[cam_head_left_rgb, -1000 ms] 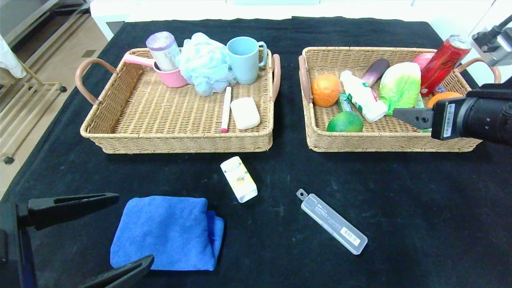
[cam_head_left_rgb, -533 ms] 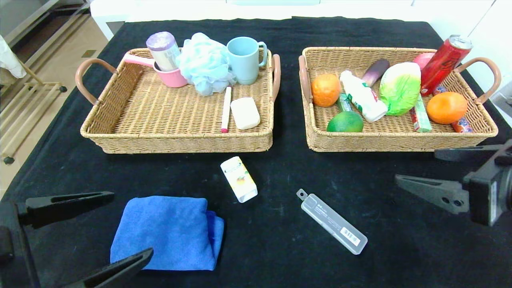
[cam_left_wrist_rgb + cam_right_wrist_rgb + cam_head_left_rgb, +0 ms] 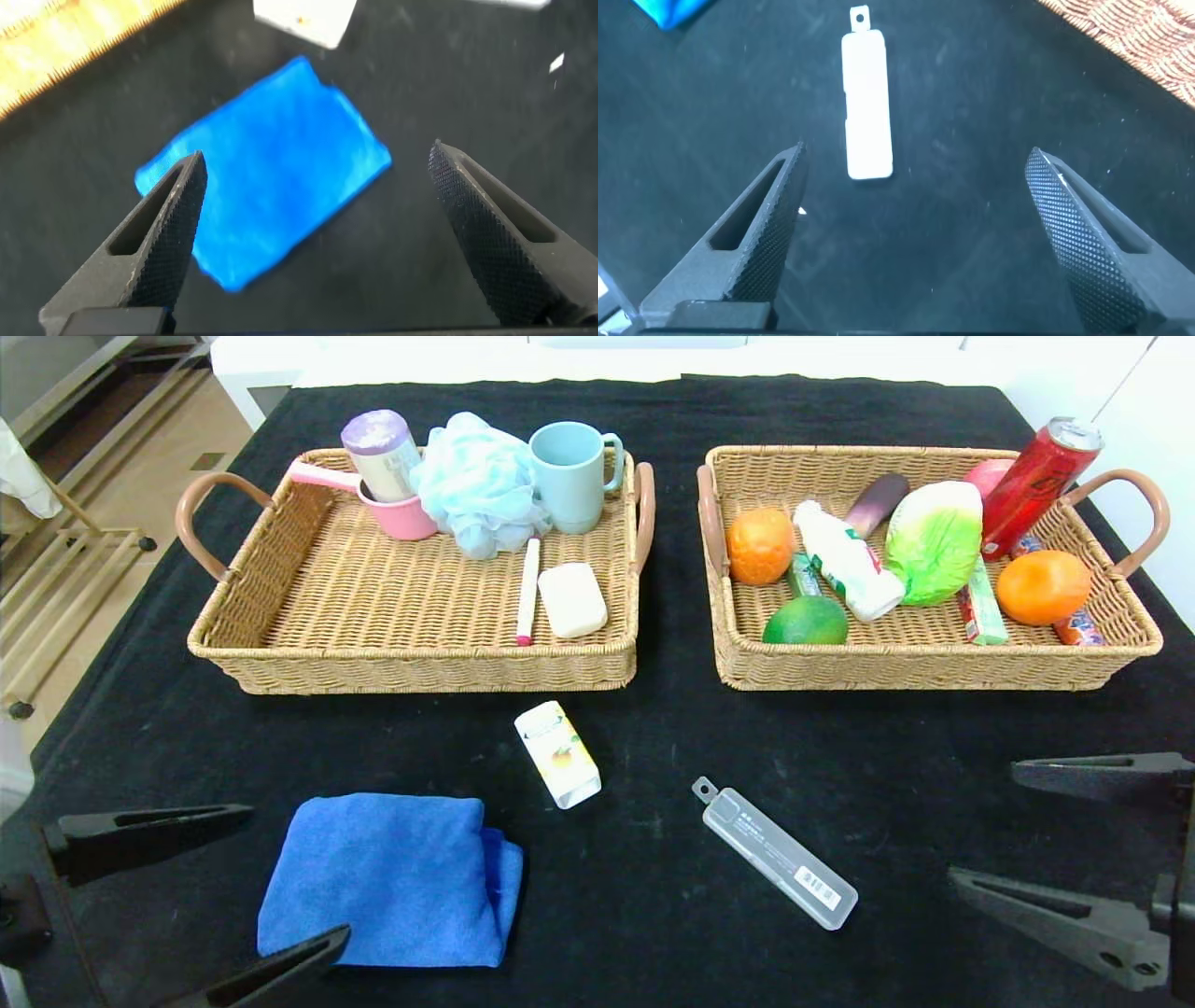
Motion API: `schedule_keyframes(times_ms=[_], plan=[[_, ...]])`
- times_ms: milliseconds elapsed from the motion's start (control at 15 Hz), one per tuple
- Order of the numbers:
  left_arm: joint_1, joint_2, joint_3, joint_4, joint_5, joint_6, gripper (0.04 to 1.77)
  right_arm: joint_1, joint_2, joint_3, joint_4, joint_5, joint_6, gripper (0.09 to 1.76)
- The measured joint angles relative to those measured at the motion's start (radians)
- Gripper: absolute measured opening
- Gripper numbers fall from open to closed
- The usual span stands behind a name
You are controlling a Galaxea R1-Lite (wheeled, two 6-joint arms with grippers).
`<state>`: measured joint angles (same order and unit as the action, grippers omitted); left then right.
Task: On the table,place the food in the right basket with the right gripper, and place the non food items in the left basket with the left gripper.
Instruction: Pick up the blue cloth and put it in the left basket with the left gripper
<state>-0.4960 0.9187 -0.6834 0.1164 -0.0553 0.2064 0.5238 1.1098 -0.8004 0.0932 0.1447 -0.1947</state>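
Now, left hand — empty, spread wide beside blue towel: straddle the fold, pinch deep, lift clear toward left basket.

My left end effector sits low at the near left corner of the counter, fingers spread wide with nothing between them. One finger points inward across the counter, the other lies nearer me. My right end effector sits low at the near right corner, also spread wide and empty, both fingers pointing inward toward the middle.
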Motion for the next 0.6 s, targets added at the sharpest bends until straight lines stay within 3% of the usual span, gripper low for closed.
schedule_keyframes(times_ms=[133,400,600], plan=[[0.000,-0.002,-0.007,0.036,0.001,-0.003,1.72,0.001,-0.004,0.020,-0.047,0.019,-0.001,1.70],[0.002,0.017,-0.024,0.052,0.071,-0.003,1.72,-0.023,-0.011,0.139,-0.250,0.043,0.007,1.70],[0.002,0.040,-0.027,0.057,0.112,-0.002,1.72,-0.071,-0.021,0.206,-0.281,0.113,0.009,1.70]])
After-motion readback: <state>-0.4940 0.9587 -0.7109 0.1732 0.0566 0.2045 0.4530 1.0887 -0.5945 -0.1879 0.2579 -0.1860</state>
